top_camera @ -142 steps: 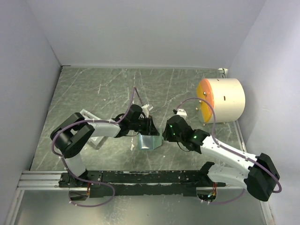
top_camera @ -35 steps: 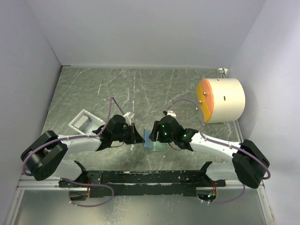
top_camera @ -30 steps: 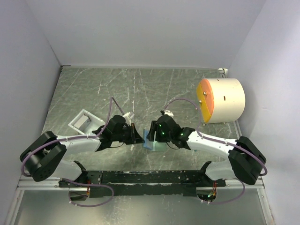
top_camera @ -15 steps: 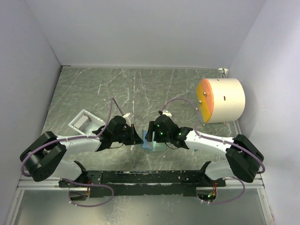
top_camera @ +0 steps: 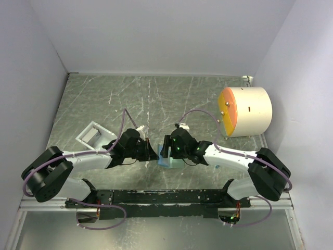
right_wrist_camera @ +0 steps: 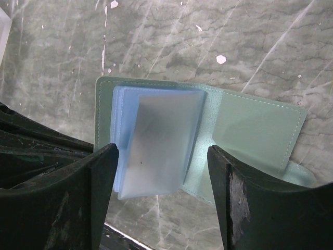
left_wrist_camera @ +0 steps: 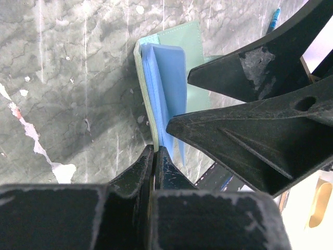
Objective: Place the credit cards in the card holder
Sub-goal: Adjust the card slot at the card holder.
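The card holder (top_camera: pixel 169 161) lies open on the marble table between my two grippers. Its outside is sage green (right_wrist_camera: pixel 255 125) and its light blue pockets (right_wrist_camera: pixel 156 140) fan up from the spine. My left gripper (left_wrist_camera: pixel 155 150) is shut on the near edge of the green cover (left_wrist_camera: pixel 179 57), which stands on edge beside the blue pockets (left_wrist_camera: pixel 164 83). My right gripper (right_wrist_camera: pixel 162 192) hangs open just above the pockets, one finger on each side, holding nothing. Its fingers (left_wrist_camera: pixel 260 67) crowd close to the left gripper (top_camera: pixel 155 152). I cannot make out any credit cards for sure.
A shallow white tray (top_camera: pixel 82 138) with a grey flat piece (top_camera: pixel 91 135) in it sits at the left. A white cylinder with an orange face (top_camera: pixel 247 111) stands at the right. Pale walls close in the table, and a black rail (top_camera: pixel 156 197) runs along the near edge.
My right gripper has slid a little left over the card holder and spread its fingers wider. My left gripper has moved left and is shut.
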{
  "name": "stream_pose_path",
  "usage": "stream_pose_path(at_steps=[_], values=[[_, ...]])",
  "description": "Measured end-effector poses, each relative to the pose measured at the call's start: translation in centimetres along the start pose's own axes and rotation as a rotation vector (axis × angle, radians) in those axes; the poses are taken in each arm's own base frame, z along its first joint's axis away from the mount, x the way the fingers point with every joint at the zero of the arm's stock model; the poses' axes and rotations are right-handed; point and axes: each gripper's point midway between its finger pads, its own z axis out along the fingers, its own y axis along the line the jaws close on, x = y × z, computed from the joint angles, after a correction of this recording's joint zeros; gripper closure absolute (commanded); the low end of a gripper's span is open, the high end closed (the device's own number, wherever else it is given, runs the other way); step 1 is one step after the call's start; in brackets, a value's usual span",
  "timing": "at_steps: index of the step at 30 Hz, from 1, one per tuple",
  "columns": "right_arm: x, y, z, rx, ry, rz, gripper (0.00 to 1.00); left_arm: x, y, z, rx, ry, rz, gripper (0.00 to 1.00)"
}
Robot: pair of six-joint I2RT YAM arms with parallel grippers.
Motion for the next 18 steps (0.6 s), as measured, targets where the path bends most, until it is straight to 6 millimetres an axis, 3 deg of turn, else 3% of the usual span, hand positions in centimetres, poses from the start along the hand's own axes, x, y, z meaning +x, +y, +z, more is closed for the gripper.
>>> stream_pose_path(at_steps=[7,11,18], values=[[0.2,-0.6,0.2,0.026,0.005,-0.012,0.32,0.0,-0.1,-0.1,-0.001,-0.003,0.002,0.93],[0.4,-2.4,0.1,0.107,0.001,-0.031,0.34,0.0,0.2,-0.2,-0.017,-0.006,0.001,0.93],[0.6,-6.0,-1.2,0.272,-0.013,-0.068,0.52,-0.3,0.0,-0.7,-0.023,-0.024,0.004,0.93]])
